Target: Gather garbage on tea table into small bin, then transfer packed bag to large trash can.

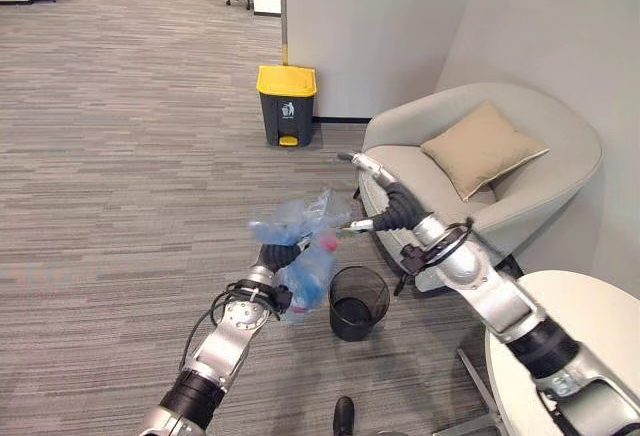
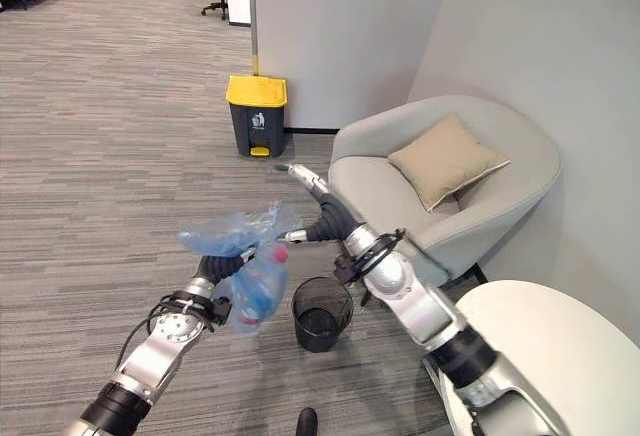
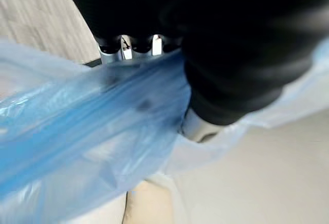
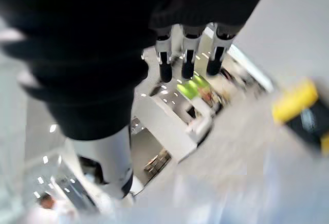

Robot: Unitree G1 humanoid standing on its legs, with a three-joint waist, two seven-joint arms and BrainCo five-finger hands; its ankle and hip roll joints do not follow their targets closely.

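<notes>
A: Where's the bag?

B: The bag [image 1: 300,256], thin crinkled translucent blue plastic, hangs in the air from the left hand [image 1: 278,254], just beside and above the small bin [image 1: 358,302]. Its neck is bunched and flares out above the hand; the lower part sags, lumpy, with something red or pink showing through near the top.

A: Is the hand really gripping it?

B: Yes. In the left wrist view the film [image 3: 92,131] stretches taut under the dark ribbed cover, and the silver fingers [image 3: 126,47] curl over the gathered plastic.

A: And the small bin?

B: A round black wire-mesh basket, upright on the striped grey carpet [image 1: 120,156]. I cannot tell what lies inside it.

A: The right hand?

B: The right hand [image 1: 372,168] is held up in front of the armchair [image 1: 500,196], apart from the bag. In its wrist view the dark-tipped fingers [image 4: 187,54] run straight and spread, holding nothing.

A: The large can?

B: The can [image 1: 287,106], a boxy dark grey body with a flat yellow lid and a yellow pedal, stands well apart, against the wall. The armchair is a rounded pale grey shell with a tan square cushion [image 1: 482,146]. A smooth white round table [image 1: 580,346] shows at the robot's right.
</notes>
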